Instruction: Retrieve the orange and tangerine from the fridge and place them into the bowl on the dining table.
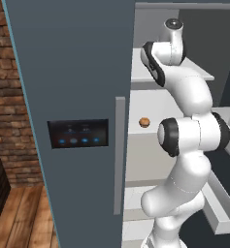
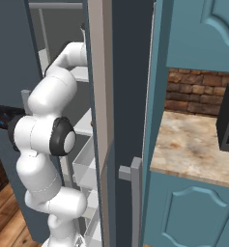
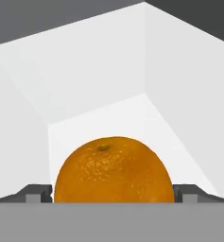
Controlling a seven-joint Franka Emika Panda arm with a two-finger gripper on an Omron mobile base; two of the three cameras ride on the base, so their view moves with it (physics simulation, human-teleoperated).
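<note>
Kitchen: fridge point(image 1: 82, 121), teal cabinets point(image 2: 193, 212).

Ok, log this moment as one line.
phase: reaching in fridge | pincer: open, fingertips either side of orange | tangerine: on shelf

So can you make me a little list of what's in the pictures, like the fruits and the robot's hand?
orange: bright, on a white fridge shelf, between the open fingertips
gripper: open, one tip on each side of the orange, not squeezing yet
tangerine: duller, alone on a lower shelf
fridge: grey, right door open, left door shut
</note>
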